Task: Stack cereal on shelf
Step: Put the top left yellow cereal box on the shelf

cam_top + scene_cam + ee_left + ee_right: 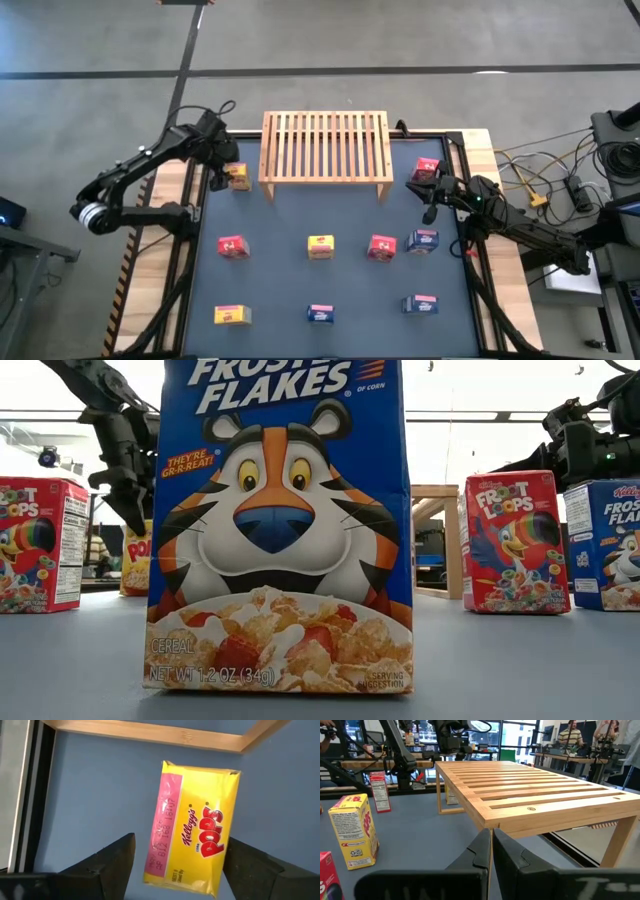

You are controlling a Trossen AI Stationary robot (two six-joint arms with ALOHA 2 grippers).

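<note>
A: Left gripper point(175, 865)?
B: Jaws spread, straddling the yellow cardboard Pops cereal box point(192, 827), nothing clamped; box stands upright just beside the slatted wooden rack point(325, 146)'s left leg.
A: Right gripper point(491, 847)?
B: Closed, empty, farther off.

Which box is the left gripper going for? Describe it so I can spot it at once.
Start at the wooden rack at the table's far edge and go to its left leg. The yellow Pops box sits just beside it, under the left gripper, whose open fingers straddle it. It is the only yellow box beside the rack; the other yellow ones stand nearer the front.
</note>
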